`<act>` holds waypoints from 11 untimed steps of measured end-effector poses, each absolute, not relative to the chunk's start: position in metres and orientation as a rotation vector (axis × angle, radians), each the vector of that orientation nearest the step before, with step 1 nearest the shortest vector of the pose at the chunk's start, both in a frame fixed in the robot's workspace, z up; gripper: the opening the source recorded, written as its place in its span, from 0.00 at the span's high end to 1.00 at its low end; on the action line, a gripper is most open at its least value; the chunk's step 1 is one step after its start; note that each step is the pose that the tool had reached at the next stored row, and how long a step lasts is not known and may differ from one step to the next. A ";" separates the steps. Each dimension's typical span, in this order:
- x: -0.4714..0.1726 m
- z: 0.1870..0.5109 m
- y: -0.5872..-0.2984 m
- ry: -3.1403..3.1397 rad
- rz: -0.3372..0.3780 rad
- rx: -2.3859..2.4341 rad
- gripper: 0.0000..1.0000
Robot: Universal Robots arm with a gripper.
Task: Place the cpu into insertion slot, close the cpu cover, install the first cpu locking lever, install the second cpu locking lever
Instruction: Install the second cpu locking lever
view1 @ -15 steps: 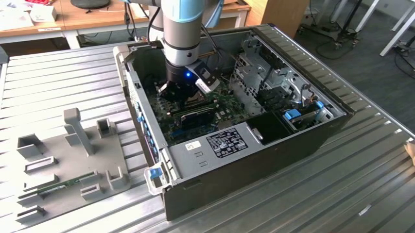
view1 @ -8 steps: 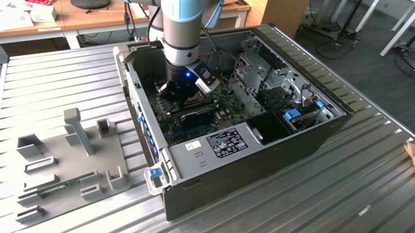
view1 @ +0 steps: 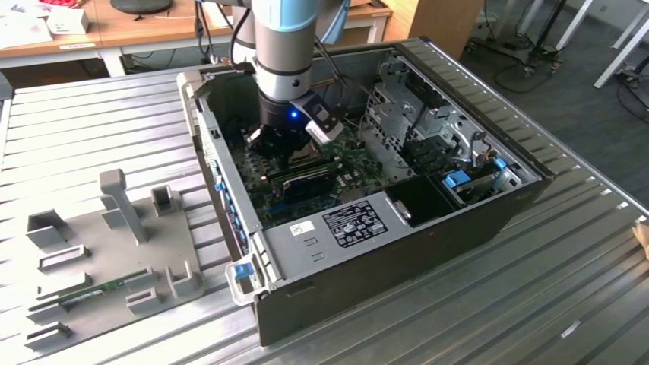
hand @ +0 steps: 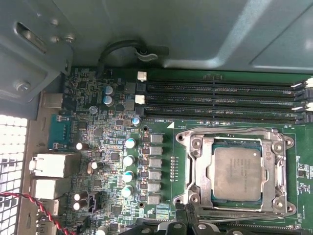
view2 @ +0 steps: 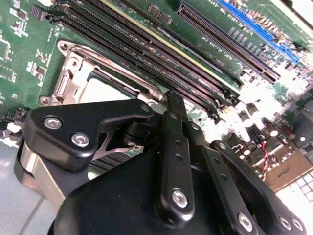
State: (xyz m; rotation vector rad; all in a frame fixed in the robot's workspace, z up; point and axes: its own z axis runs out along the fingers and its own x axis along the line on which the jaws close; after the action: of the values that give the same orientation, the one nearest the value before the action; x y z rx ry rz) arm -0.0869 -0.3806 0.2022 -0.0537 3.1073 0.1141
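Observation:
The cpu (hand: 237,172) lies flat in the insertion slot (hand: 288,143), its pale silver top facing up. Around it, the silver cpu cover (hand: 199,164) lies down on the socket, framing the chip. Thin metal lever rods run along two sides of that frame. In the second wrist view the socket (view2: 73,73) with the pale chip (view2: 105,90) sits just beyond my gripper (view2: 164,110), which is shut on nothing. In the exterior view the gripper (view1: 284,146) hangs low inside the open computer case, over the green board. Its black tips (hand: 183,226) sit beside the socket's edge.
Long black memory slots (hand: 220,100) run beside the socket, and a blue card slot (view2: 254,24) lies further off. Case walls (view1: 487,220) and a drive cage (view1: 406,114) hem the arm in. A grey fixture plate (view1: 112,258) lies on the table at the exterior view's left.

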 end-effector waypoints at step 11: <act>-0.089 0.202 -0.380 3.097 0.123 -0.054 0.90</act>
State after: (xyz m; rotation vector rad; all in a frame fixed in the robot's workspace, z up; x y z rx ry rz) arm -0.0893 -0.3804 0.2023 -0.0540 3.0969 0.1234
